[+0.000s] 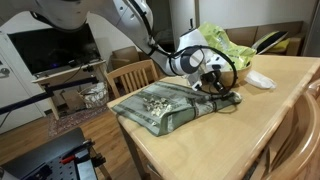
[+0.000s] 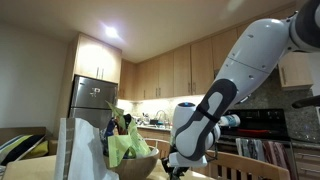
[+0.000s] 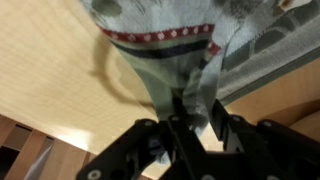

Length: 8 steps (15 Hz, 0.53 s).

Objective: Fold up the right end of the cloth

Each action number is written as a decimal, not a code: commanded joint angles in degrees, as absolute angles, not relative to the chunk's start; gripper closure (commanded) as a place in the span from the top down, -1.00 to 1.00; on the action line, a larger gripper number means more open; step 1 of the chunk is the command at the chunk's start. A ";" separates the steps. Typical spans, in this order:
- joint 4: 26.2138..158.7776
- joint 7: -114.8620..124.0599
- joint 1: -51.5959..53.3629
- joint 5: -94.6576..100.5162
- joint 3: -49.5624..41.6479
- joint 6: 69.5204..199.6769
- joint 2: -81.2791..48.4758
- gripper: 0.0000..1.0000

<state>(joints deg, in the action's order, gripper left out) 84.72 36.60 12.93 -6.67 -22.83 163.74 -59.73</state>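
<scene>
The cloth [image 1: 170,108] is grey-green with a cream speckled floral band down its middle. It lies on the wooden table [image 1: 230,140], with one end bunched. My gripper [image 1: 216,84] is at that bunched end, fingers down. In the wrist view the gripper [image 3: 192,112] is closing on a fold of the cloth [image 3: 165,55] on the tabletop [image 3: 50,70]. A red-patterned trim shows along the cloth's edge. In an exterior view the arm [image 2: 200,125] blocks the cloth.
A small white crumpled napkin [image 1: 259,79] lies on the table beyond the gripper. A bowl [image 1: 225,79] with yellow-green contents stands at the back; it also shows in an exterior view [image 2: 135,160]. A wooden chair [image 1: 133,75] stands at the table's far side.
</scene>
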 commanded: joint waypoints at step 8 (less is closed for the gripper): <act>92.26 38.73 22.70 1.11 -30.56 163.81 -55.97 -0.98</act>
